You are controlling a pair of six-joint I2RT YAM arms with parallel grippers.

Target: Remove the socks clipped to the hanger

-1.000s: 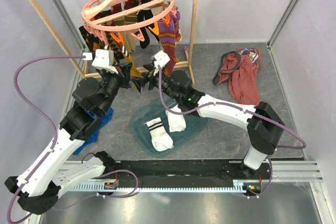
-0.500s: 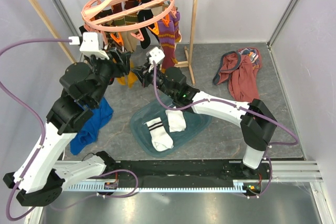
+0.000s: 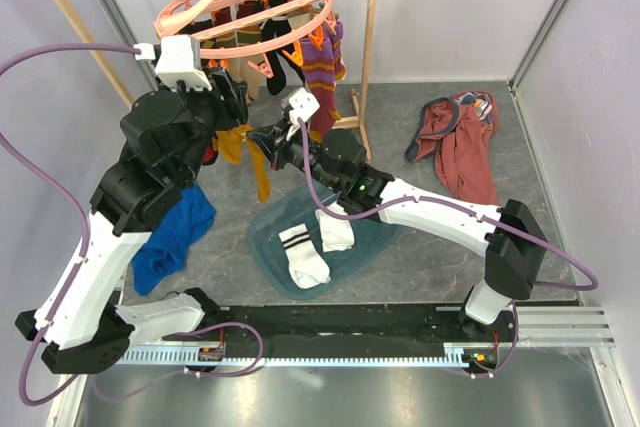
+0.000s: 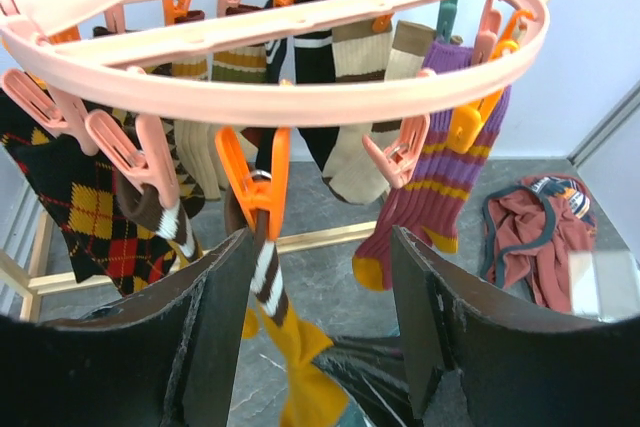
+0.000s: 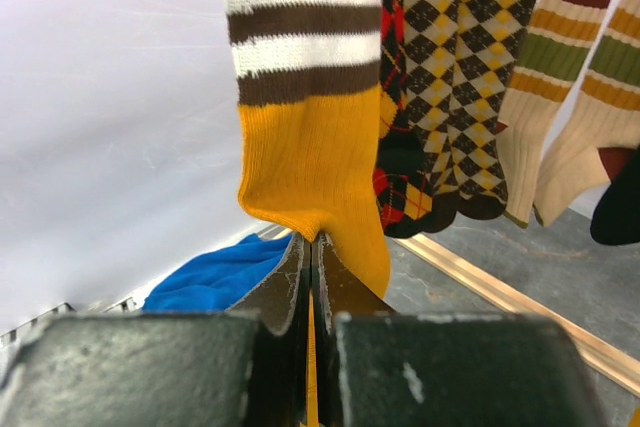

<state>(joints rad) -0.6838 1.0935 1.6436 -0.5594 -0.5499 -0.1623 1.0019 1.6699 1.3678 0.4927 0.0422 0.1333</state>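
The pink ring hanger [image 3: 245, 7] [image 4: 300, 87] hangs from the rack with several socks clipped round it. A mustard yellow sock [image 5: 310, 167] [image 4: 300, 367] with a brown-and-white cuff dangles from an orange clip [image 4: 255, 182]. My right gripper [image 5: 310, 239] [image 3: 262, 140] is shut on this sock's middle. My left gripper [image 4: 322, 237] [image 3: 225, 97] is open just under the ring, and the orange clip stands against its left finger. Argyle socks [image 4: 90, 207] [image 5: 450, 97], a purple striped sock [image 4: 440, 187] and beige striped socks [image 5: 560, 97] hang alongside.
The wooden rack frame [image 3: 370, 37] surrounds the hanger. A blue cloth [image 3: 170, 237] lies at the left and a maroon garment [image 3: 460, 142] at the right. Two white socks [image 3: 300, 252] rest in a dark teal tub [image 3: 375, 237] in the middle.
My left arm rose to the hanger and its gripper opened beside the orange clip. My right gripper shut on the mustard sock's middle.
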